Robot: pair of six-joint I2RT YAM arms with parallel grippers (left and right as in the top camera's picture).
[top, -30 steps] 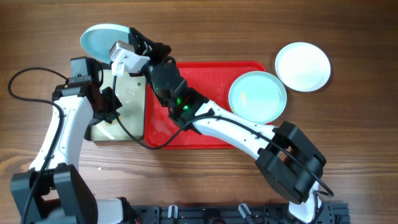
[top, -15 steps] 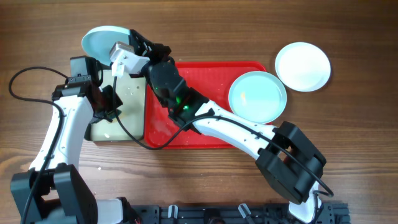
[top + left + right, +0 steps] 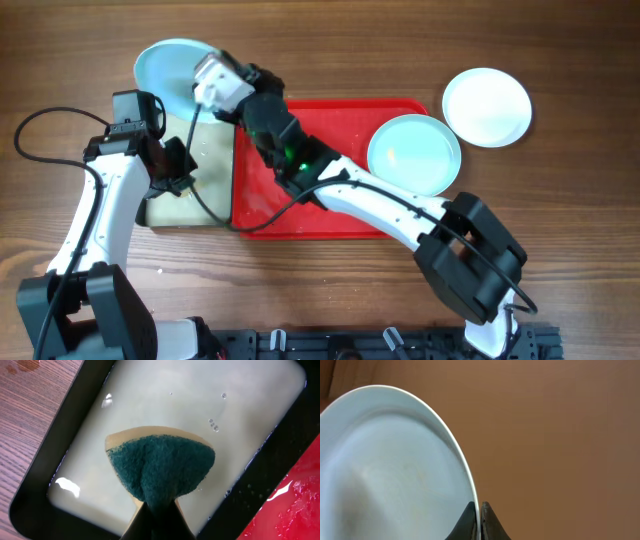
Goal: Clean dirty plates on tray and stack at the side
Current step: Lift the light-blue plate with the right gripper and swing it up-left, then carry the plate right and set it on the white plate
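My right gripper [image 3: 203,66] is shut on the rim of a pale blue plate [image 3: 165,68], held over the table's far left, beyond the red tray [image 3: 335,215]. In the right wrist view the fingertips [image 3: 470,512] pinch the plate [image 3: 395,470] by its edge. A second pale blue plate [image 3: 414,154] lies at the tray's right end. A white plate [image 3: 487,106] rests on the table to the right of the tray. My left gripper [image 3: 159,510] is shut on a green sponge [image 3: 160,462] with a tan backing, over milky water.
A black-rimmed tray [image 3: 55,440] of pale water sits against the red tray's [image 3: 295,510] left side. A black cable [image 3: 40,125] loops over the table by the left arm. The right arm stretches diagonally across the red tray.
The right wrist has turned and the held plate has shifted slightly right, showing more of its face. The left arm and sponge have stayed put.
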